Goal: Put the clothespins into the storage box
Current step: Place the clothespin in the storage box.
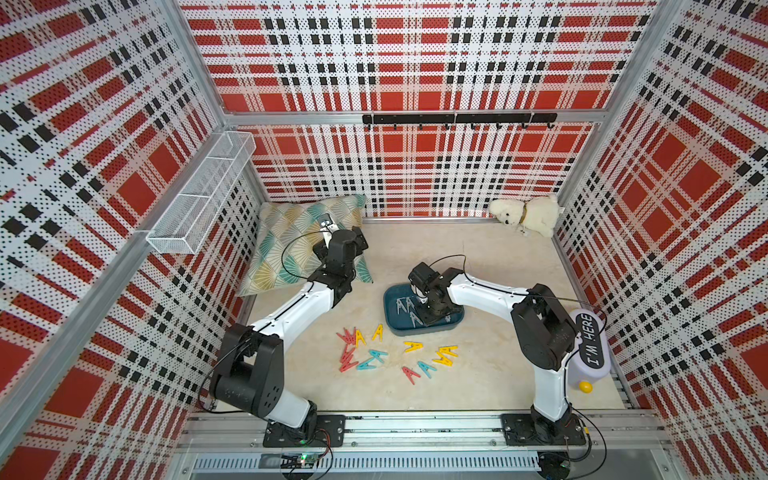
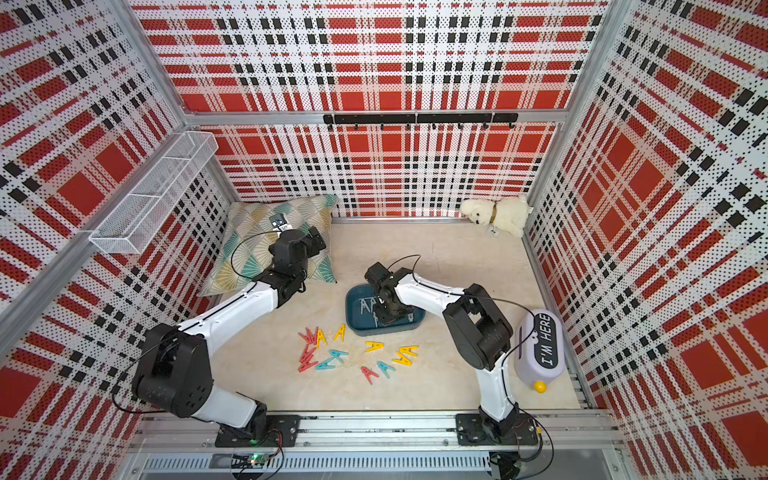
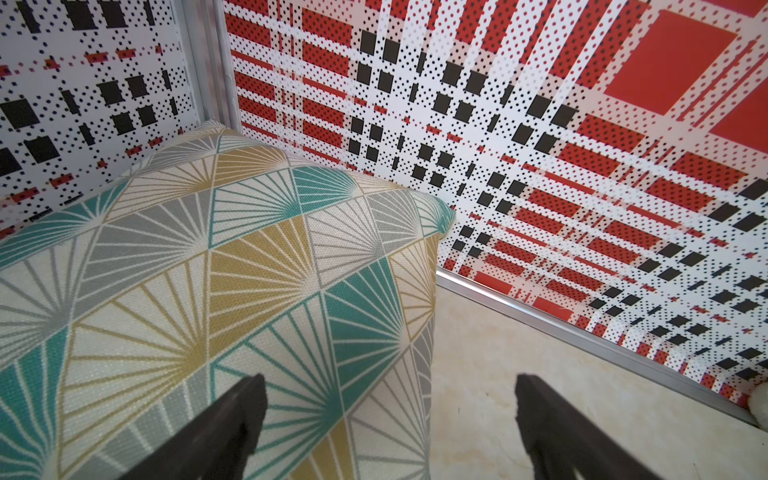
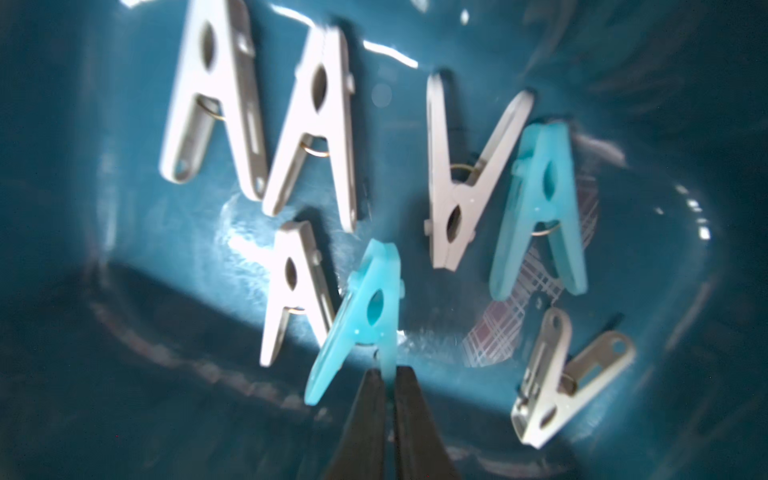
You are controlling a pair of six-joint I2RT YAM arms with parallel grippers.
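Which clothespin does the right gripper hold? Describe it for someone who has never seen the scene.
Look at the blue box where the right gripper reaches in. Among grey pins are two teal ones. The held pin is the teal one with a leg between the fingers, not the loose teal pin.

Stereo overhead; wrists close: storage box (image 4: 124, 395), cushion (image 3: 208, 270)
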